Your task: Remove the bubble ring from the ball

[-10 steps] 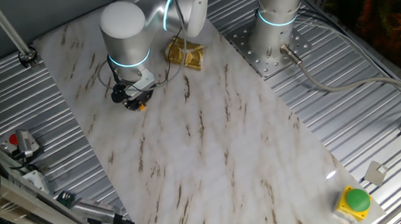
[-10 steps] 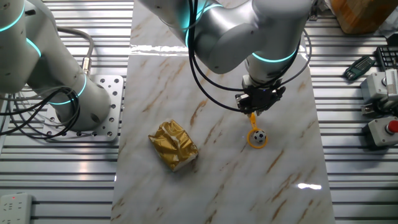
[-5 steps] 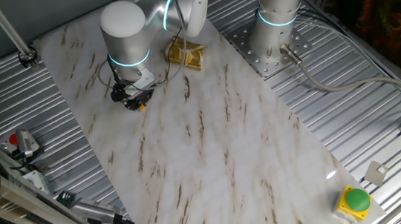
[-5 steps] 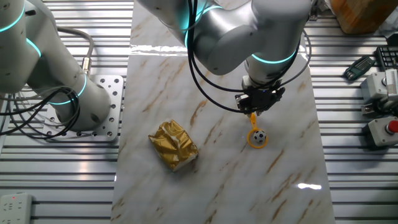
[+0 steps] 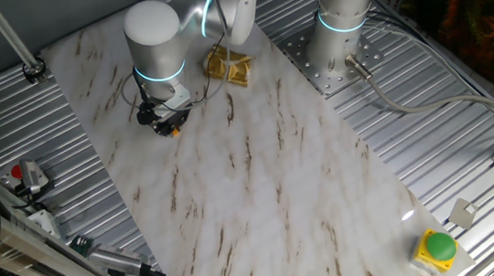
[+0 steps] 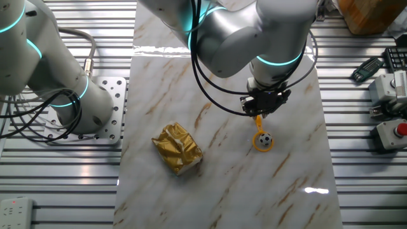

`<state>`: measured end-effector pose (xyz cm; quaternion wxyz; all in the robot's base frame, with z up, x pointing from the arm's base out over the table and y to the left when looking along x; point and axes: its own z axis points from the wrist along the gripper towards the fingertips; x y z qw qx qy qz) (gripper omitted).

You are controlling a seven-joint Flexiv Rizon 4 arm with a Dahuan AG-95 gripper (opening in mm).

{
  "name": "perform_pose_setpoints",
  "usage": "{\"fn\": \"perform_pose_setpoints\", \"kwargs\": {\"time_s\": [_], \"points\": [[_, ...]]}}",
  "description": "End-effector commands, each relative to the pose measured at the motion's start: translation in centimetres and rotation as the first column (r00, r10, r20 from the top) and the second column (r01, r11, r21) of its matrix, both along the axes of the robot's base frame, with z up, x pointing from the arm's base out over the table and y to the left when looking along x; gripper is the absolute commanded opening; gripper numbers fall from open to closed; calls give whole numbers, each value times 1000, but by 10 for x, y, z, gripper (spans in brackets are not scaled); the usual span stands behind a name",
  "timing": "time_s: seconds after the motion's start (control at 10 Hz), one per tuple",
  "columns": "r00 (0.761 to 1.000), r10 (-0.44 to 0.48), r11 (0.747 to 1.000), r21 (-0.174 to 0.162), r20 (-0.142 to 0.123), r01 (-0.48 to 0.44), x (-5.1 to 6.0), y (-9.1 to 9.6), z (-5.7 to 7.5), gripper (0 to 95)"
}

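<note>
Marble-patterned sheeting covers the middle of the bench [image 6: 165,83], with ribbed metal running along both sides of it. From where I stand, the biggest thing is the grey arm [image 6: 254,32] with its glowing teal bands, bent down over the sheet. Its gripper [image 6: 259,114] sits low, right at the handle end of the bubble ring [image 6: 261,141]. The dark fingers [image 6: 251,108] look drawn in narrow around the top of that handle, though I cannot tell for certain whether they actually grip it, since the wrist hides the contact.

Well to one side of the bubble ring lies a crumpled gold foil packet [image 6: 178,147], resting on the marble sheet, clearly apart from it.

On the far side of the bubble ring from the packet, off the sheet, grey boxes carry 1 red button [image 6: 400,130].

The bubble ring lies flat on the sheet, its yellow-orange hoop circling the ball [image 6: 266,138], which sits inside the hoop, black and white.

From the opposite camera the gripper [image 5: 166,122] shows only as a dark cluster, with a small orange speck beneath it, and a green button [image 5: 440,245] sits far off at the bench corner.
</note>
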<state>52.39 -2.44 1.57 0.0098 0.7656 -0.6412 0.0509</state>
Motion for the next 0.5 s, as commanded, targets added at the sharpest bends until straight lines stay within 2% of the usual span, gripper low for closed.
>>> {"fn": "perform_pose_setpoints", "kwargs": {"time_s": [0.1, 0.5], "points": [[1000, -2, 1000, 1, 2, 2, 1, 0, -1, 190], [1000, -7, 1000, 7, 8, 7, 1, 0, -3, 190]]}}
